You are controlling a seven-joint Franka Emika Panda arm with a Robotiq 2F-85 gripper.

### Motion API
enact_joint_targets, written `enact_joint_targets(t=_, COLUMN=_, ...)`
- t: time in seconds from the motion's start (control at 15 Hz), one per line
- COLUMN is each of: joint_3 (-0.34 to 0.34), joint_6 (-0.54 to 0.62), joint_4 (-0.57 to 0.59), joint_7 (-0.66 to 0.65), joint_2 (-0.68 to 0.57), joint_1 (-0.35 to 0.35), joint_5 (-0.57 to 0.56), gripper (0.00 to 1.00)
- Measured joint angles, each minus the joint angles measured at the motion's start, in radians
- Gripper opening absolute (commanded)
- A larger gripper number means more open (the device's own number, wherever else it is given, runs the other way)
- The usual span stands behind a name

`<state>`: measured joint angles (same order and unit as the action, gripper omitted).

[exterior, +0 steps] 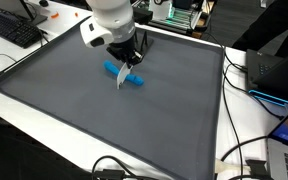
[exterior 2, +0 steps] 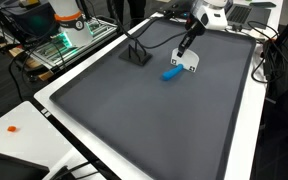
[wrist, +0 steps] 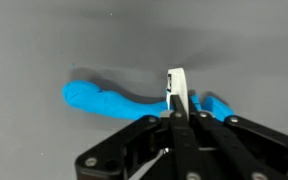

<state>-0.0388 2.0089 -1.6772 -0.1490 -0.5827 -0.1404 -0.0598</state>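
My gripper (wrist: 176, 112) is shut on a thin white flat piece (wrist: 176, 88), seen edge-on between the fingers. It stands across a wavy, elongated blue object (wrist: 104, 100) lying on the dark grey mat (wrist: 44, 40). In both exterior views the gripper (exterior: 125, 64) (exterior 2: 186, 55) points down over the far part of the mat (exterior: 104, 120) (exterior 2: 154, 120). The white piece (exterior: 121, 82) (exterior 2: 187, 66) is pressed into the blue object (exterior: 131, 78) (exterior 2: 170, 73).
A black stand (exterior 2: 136, 55) sits on the mat near the gripper. A keyboard (exterior: 12, 30), cables (exterior: 246, 150) and a laptop (exterior: 284, 80) lie around the mat. A green-lit board (exterior 2: 62, 42) and a small orange item (exterior 2: 12, 128) sit on the side tables.
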Motion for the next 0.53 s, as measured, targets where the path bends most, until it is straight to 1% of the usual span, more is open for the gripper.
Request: enact_joint_targets(t=0.53, joint_3=-0.004, joint_6=-0.003, joint_4=-0.002, joint_7=0.016, joint_2=0.002, joint_1=0.011, joint_5=0.03, gripper=0.01)
